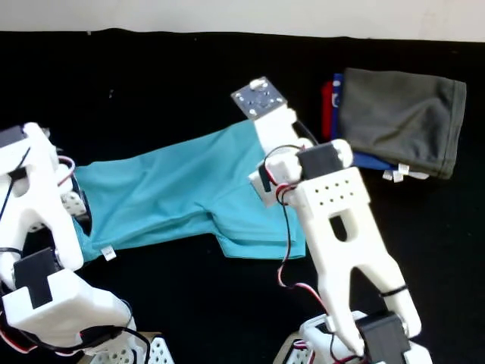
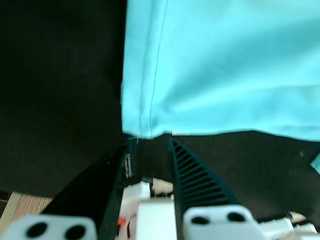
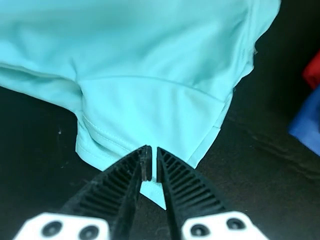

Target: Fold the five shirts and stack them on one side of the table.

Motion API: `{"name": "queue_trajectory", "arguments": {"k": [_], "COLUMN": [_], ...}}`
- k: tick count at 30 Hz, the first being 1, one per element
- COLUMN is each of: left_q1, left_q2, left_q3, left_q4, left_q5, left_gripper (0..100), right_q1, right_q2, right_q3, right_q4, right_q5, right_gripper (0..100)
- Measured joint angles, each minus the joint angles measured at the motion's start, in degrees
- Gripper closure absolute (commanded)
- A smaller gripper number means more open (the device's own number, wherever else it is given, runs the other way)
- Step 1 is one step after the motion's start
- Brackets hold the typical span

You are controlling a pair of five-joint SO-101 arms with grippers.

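Note:
A teal shirt point(image 1: 174, 189) lies stretched out across the black table point(image 1: 151, 76). My right gripper point(image 3: 150, 160) is shut and empty above the teal shirt point(image 3: 150, 100) near its sleeve seam, and a bit of the cloth shows between the fingers. My left gripper point(image 2: 148, 145) stands open at the hem corner of the teal shirt point(image 2: 220, 70), its tips just short of the edge. A small white label point(image 2: 128, 165) hangs by one finger. In the high view the left arm point(image 1: 38, 205) is at the shirt's left end and the right arm point(image 1: 333, 205) at its right end.
At the back right lies a stack of folded shirts: a grey one point(image 1: 398, 121) on top, then a blue one point(image 1: 371, 161) and a red one point(image 1: 326, 110) beneath. The table's front edge shows as wood point(image 2: 15, 212) by the left arm's base.

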Motion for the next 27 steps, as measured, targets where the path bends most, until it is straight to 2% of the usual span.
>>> {"name": "queue_trajectory", "arguments": {"k": [3,5,7,12,19,23,27], "left_q1": [0.0,0.09,0.79,3.25,2.64,2.2,2.2], "left_q2": [0.0,0.09,0.7,2.11,2.2,2.29,2.29], "left_q3": [-5.89,-7.38,-7.03,3.96,18.55,19.43,19.43], "left_q4": [4.4,5.1,4.75,-4.57,-23.56,-27.34,-27.78], "left_q5": [0.0,0.09,1.41,2.11,2.37,3.16,8.09], "left_gripper": [92,98,99,99,99,99,99], "right_q1": [0.0,0.0,-0.09,-2.29,-2.64,-2.64,-0.79], "right_q2": [2.29,3.34,4.66,9.93,19.6,25.76,31.91], "right_q3": [0.79,0.79,0.79,0.88,0.97,1.23,1.23], "right_q4": [-1.23,-2.73,-4.57,-7.38,-7.74,-8.62,-8.79], "right_q5": [0.0,-1.23,-3.34,-4.84,-5.01,-5.01,-5.01], "right_gripper": [96.1,96.1,96.1,96.1,96.1,96.1,96.1]}}
